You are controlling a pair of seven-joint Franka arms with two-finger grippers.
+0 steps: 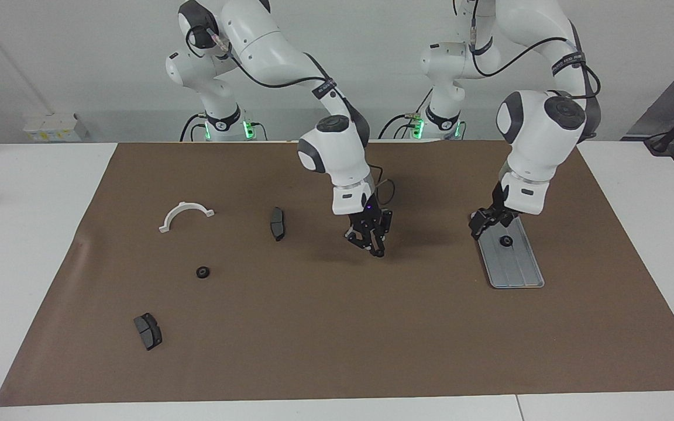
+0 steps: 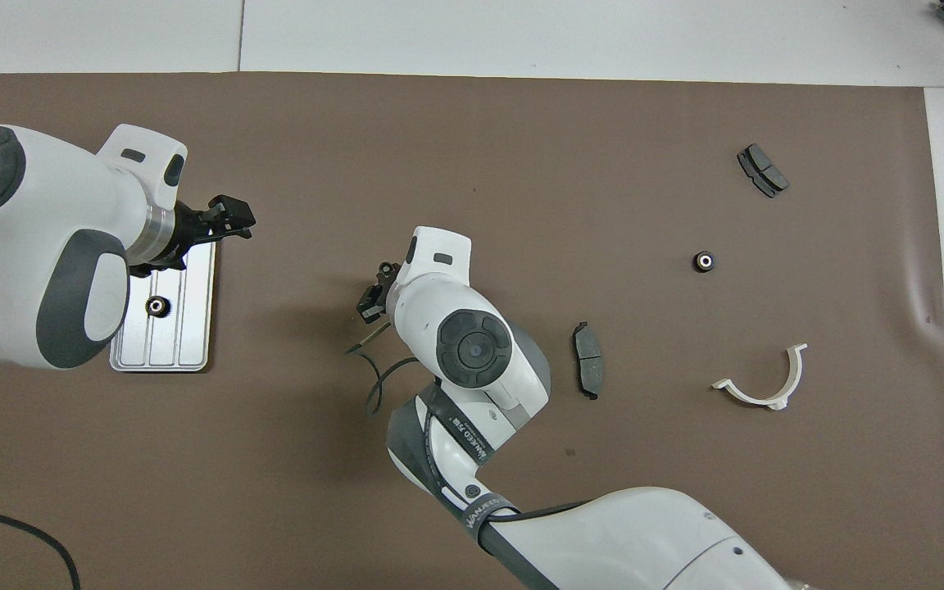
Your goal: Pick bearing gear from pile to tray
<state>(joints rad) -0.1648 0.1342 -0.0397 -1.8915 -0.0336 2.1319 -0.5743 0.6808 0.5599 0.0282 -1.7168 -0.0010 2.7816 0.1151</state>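
Observation:
The silver tray (image 1: 518,272) (image 2: 185,344) lies toward the left arm's end of the mat. One black bearing gear (image 1: 506,240) (image 2: 158,306) rests in it. My left gripper (image 1: 481,224) (image 2: 233,221) hangs open and empty above the tray's corner. Over the middle of the mat, my right gripper (image 1: 372,248) (image 2: 375,292) is raised and shut, with a small dark round piece, seemingly a bearing gear, at its tips. The pile lies scattered toward the right arm's end, and a second bearing gear (image 1: 202,272) (image 2: 704,261) sits in it.
The pile also holds a white half-ring bracket (image 1: 186,213) (image 2: 763,387) and two dark brake pads. One pad (image 1: 277,223) (image 2: 588,370) lies near the right gripper, the other pad (image 1: 148,331) (image 2: 762,170) farther from the robots. A brown mat (image 1: 337,339) covers the table.

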